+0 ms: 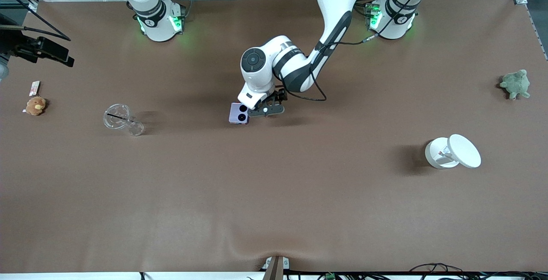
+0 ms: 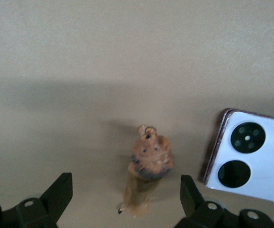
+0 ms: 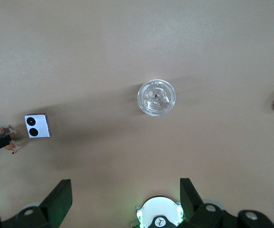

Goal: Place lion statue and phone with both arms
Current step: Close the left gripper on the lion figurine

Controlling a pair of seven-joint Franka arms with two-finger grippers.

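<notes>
The lion statue (image 2: 146, 164), a tiny brown figurine with a darker head, stands on the table between the spread fingers of my left gripper (image 2: 125, 197), which is open and low over it without touching. The pale-lilac phone (image 2: 251, 156) lies flat beside the lion, its two black camera circles facing up. From the front, the phone (image 1: 239, 114) shows next to my left gripper (image 1: 265, 110), which hides the lion. My right gripper (image 3: 125, 199) hangs open and empty high above its own base. From up there I can see the phone (image 3: 37, 126) and the lion statue (image 3: 4, 130).
A clear cup (image 1: 122, 119) lies toward the right arm's end, with an orange-brown plush (image 1: 35, 105) and a small packet (image 1: 34, 87) farther out. A white round container with its lid (image 1: 453, 151) and a green plush turtle (image 1: 516, 84) sit toward the left arm's end.
</notes>
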